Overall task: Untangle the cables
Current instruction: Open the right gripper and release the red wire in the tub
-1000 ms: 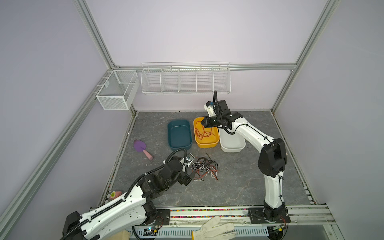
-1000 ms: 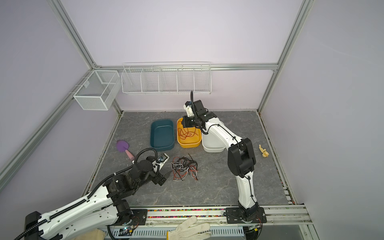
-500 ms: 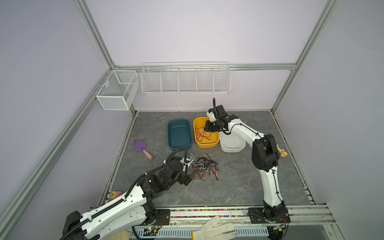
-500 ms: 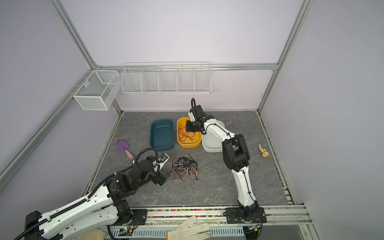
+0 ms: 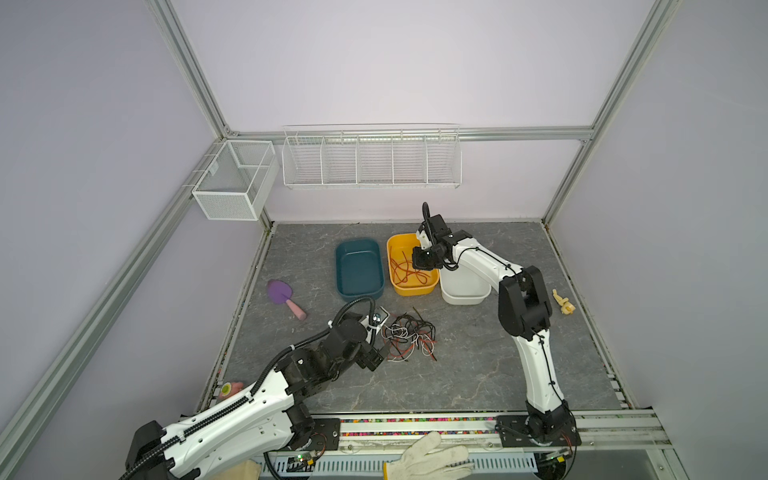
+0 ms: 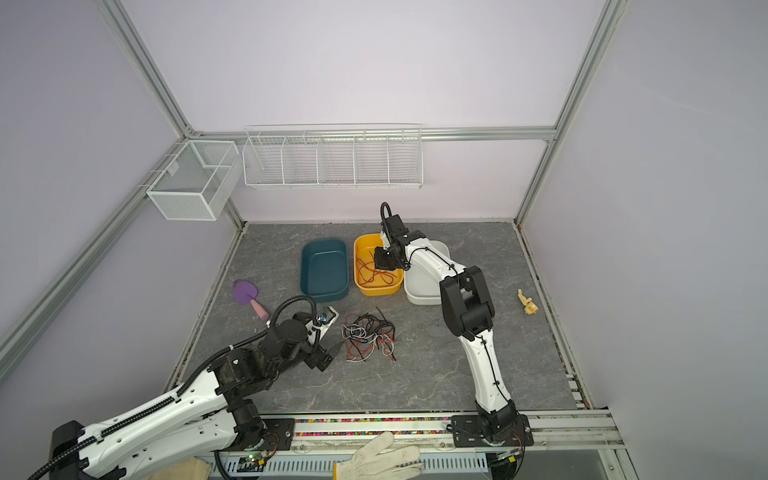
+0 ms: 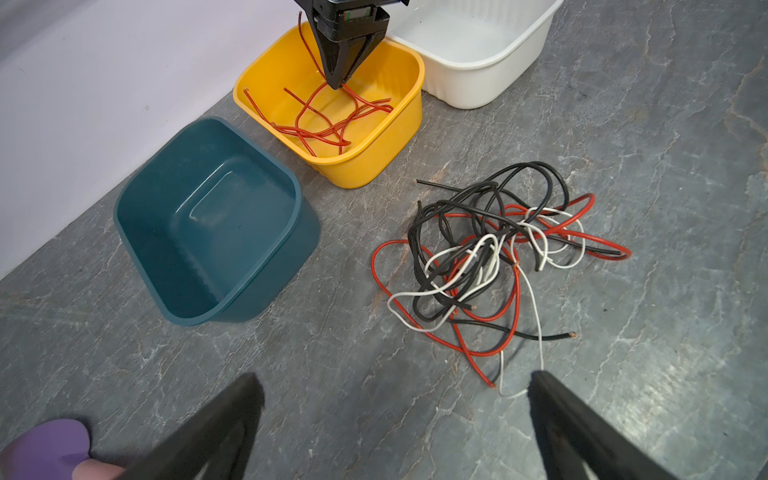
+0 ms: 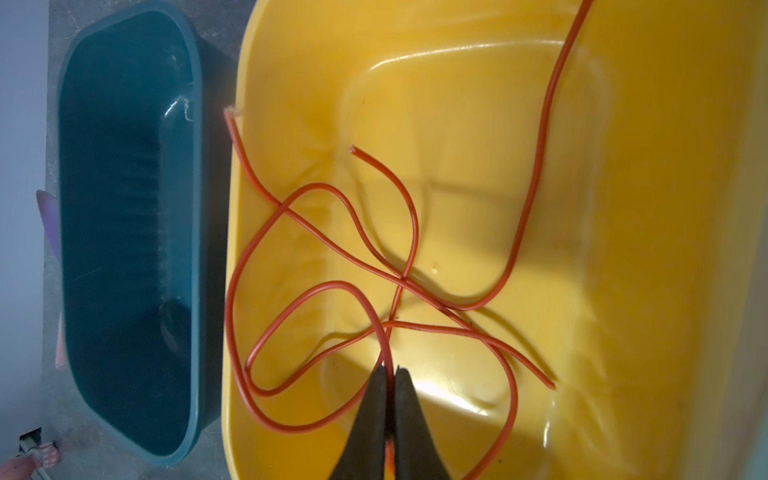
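Two end effectors. Right end effector [image 8: 388,374] pinched narrow on red-orange cable [image 8: 332,284] inside yellow bin [image 5: 415,290], ctr of both top views. Left end effector [image 7: 395,382] wide, just beside cable tangle [image 5: 409,336] on surface [image 5: 478,365], lower ctr.

Robot test cell, aluminium frame [image 5: 194,75], lilac walls [image 5: 395,62]

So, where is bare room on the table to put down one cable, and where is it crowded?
Widest bare patch: between the cable tangle, the white tub and the front rail. A smaller one lies between the purple scoop and the teal tub, which is empty too. Crowded: the three tubs stand close together, and the yellow tub holds red cables.
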Controlling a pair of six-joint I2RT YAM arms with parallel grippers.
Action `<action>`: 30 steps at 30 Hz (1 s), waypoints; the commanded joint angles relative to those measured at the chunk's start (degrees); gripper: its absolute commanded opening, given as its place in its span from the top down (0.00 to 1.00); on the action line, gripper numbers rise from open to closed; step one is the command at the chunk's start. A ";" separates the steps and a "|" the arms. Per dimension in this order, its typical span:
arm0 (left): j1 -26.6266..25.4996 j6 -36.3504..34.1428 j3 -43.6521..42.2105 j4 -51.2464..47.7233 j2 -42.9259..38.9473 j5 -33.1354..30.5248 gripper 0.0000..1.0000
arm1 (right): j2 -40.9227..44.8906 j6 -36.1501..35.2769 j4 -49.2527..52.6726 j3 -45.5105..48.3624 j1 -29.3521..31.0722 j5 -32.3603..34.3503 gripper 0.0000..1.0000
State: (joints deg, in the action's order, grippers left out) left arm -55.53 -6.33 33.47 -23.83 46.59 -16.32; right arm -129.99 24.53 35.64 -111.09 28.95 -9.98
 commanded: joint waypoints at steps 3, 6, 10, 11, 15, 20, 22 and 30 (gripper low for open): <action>-0.28 -0.60 0.36 0.71 0.18 -0.40 0.01 | 0.86 -1.07 2.68 -1.06 -0.26 2.59 0.86; -0.28 -0.52 0.38 0.65 0.15 -0.42 0.01 | 2.09 -1.26 3.38 -1.06 -0.18 2.85 0.83; -0.28 -0.53 0.36 0.72 0.35 -0.45 0.01 | 4.14 -1.63 3.97 -0.80 -0.15 3.40 0.78; -0.28 -0.48 0.45 0.63 0.41 -0.40 0.01 | 4.71 -1.71 4.31 -0.80 -0.14 3.73 0.76; -0.28 -0.41 0.51 0.54 0.52 -0.39 0.01 | 6.77 -2.23 5.30 -0.72 -0.13 4.72 0.72; -0.28 -0.40 0.67 0.31 0.86 -0.39 0.01 | 10.15 -2.81 6.26 -0.32 0.06 6.16 0.65; -0.28 -0.42 0.84 0.17 0.96 -0.36 0.01 | 11.64 -3.16 6.42 0.15 0.37 6.51 0.60; -0.28 0.23 1.25 -0.94 1.57 1.67 0.01 | 23.32 -3.40 4.16 8.94 2.28 7.47 0.08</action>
State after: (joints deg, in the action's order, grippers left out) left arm -55.53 -6.28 33.50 -24.05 47.88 -16.01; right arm -111.77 21.69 40.16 -105.86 30.00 -3.33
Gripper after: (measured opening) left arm 0.992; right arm 0.870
